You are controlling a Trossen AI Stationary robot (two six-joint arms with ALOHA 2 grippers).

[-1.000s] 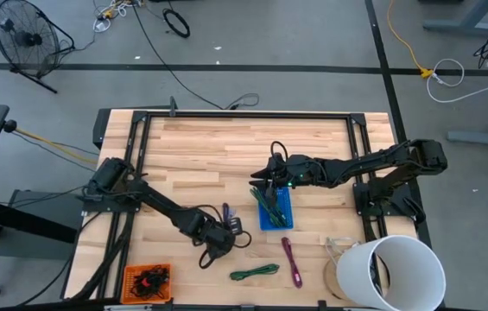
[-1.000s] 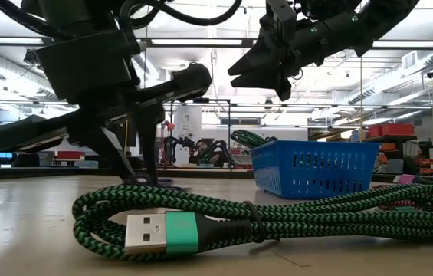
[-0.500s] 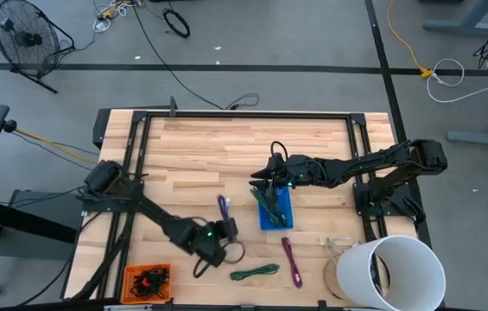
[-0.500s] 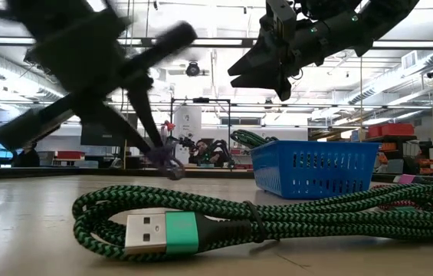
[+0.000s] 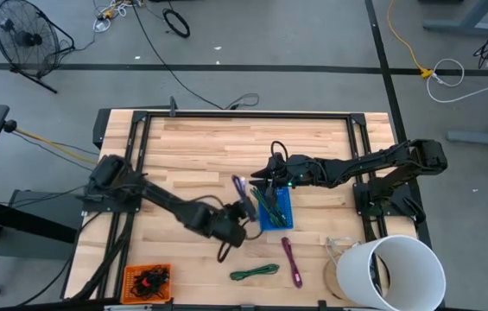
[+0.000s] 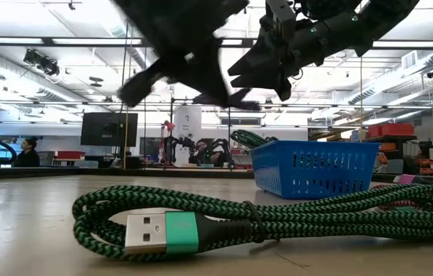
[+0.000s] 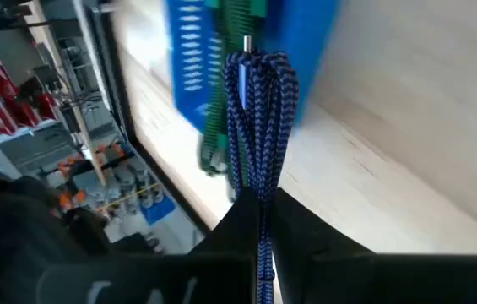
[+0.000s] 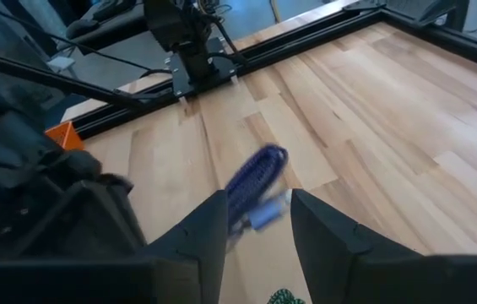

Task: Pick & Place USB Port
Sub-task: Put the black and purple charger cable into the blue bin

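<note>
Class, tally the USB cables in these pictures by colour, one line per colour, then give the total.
Green cables: 2, one on the table, one in the blue basket
Blue cable: 1, held by the left gripper
Purple cable: 1
Total: 4

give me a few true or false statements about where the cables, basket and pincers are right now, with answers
1. The left pincer is shut on the blue cable. True.
2. The blue basket is empty. False: a green cable end lies in it.
3. The right pincer grips the purple cable. False: it hovers open above the basket; the purple cable lies on the table.
4. A coiled green cable lies on the table in front of the basket. True.
5. The orange bin sits at the table's right edge. False: it is at the front left.
</note>
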